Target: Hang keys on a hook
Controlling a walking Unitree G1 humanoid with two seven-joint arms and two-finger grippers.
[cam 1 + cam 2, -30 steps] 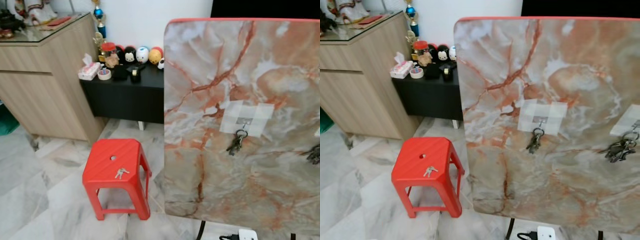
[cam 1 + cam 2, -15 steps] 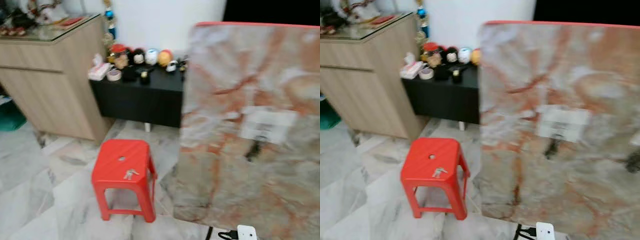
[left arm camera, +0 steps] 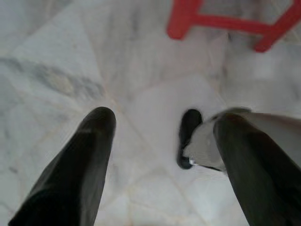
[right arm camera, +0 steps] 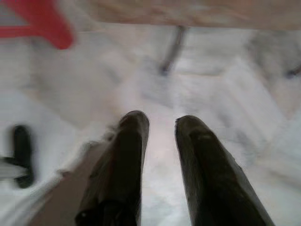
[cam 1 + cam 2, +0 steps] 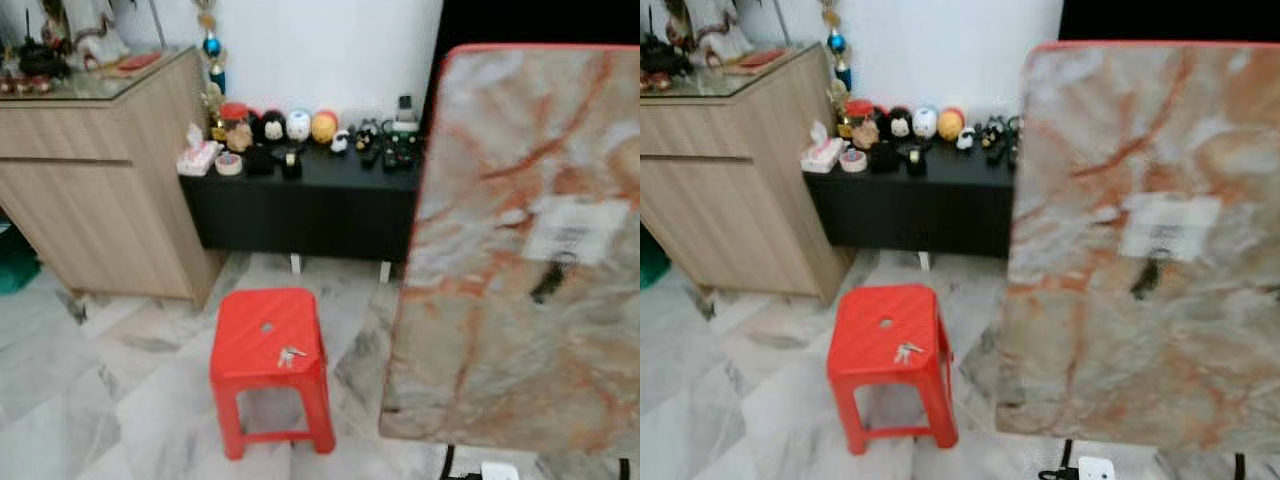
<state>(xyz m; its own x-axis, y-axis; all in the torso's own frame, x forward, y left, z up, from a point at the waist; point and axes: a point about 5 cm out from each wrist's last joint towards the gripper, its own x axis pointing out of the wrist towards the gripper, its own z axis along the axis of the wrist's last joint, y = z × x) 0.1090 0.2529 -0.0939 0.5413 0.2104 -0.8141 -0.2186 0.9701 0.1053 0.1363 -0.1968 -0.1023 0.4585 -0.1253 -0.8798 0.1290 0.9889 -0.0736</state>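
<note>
Camera has swung left; keys (image 5: 291,354) lie on red stool (image 5: 268,345), both end effectors hanging open over floor.

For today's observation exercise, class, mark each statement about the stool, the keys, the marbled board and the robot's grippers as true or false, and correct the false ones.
1. A small bunch of keys lies on the red stool. True.
2. The stool stands on the black cabinet. False: it stands on the marble floor.
3. A set of keys already hangs on the marbled board. True: a dark bunch hangs below a pale patch.
4. The left gripper holds keys. False: its fingers are open and empty, above the floor.
5. The right gripper is empty. True.
</note>
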